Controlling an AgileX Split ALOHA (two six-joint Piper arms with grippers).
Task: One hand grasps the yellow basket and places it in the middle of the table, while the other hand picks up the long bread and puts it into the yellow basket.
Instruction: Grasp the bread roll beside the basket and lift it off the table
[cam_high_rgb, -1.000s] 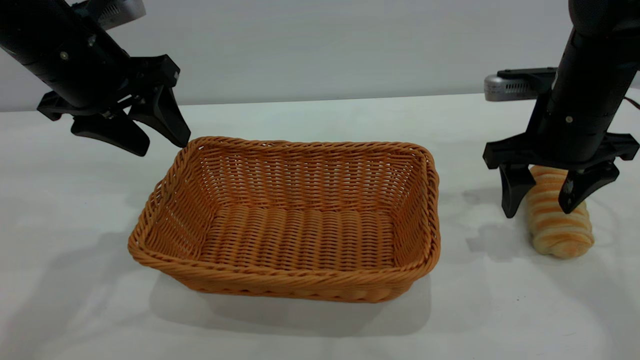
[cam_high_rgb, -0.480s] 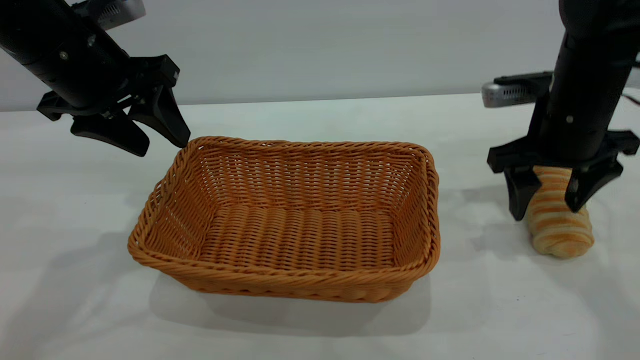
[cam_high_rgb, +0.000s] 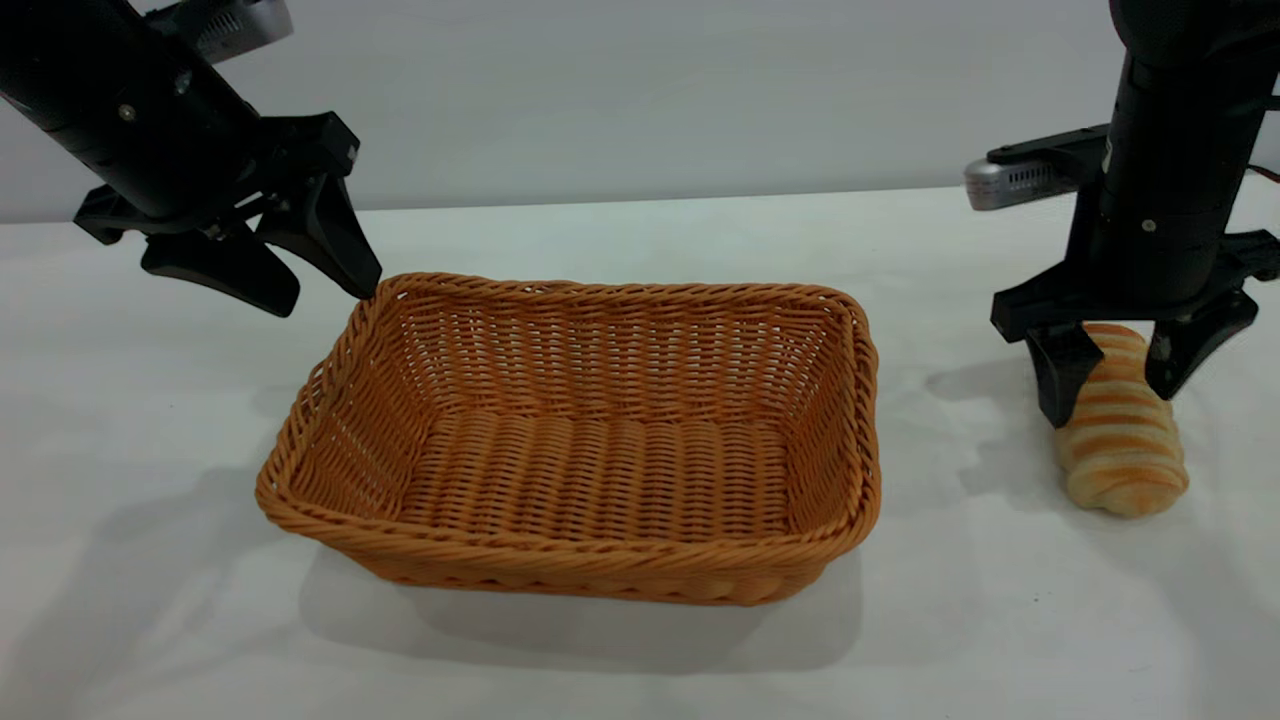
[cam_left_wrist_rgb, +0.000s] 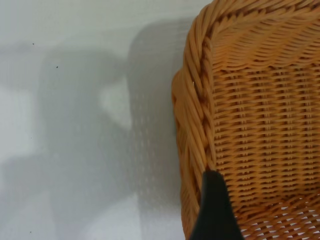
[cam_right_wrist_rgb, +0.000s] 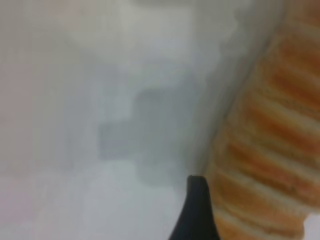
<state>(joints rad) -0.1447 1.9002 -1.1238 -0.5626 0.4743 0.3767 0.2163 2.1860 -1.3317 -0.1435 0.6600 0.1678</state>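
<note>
Orange-tan woven wicker yellow basket (cam_high_rgb: 575, 440): set mid-table on the white table (cam_high_rgb: 150, 620), empty; placing judged done. Striped cream long bread (cam_high_rgb: 1120, 435): lying at the table's right, straddled by the spread right gripper (cam_high_rgb: 1118, 385), not yet clamped. Left gripper (cam_high_rgb: 315, 285): spread, hovering at the basket's far-left rim corner.

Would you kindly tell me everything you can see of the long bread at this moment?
The long bread is an oblong roll, pale cream with orange-brown crosswise stripes and rounded ends. It lies flat on the white table, off to the right of the yellow basket and apart from it, one end toward the camera. The right tool is down over its far half, open, one finger on each side; whether they touch the crust cannot be told.
</note>
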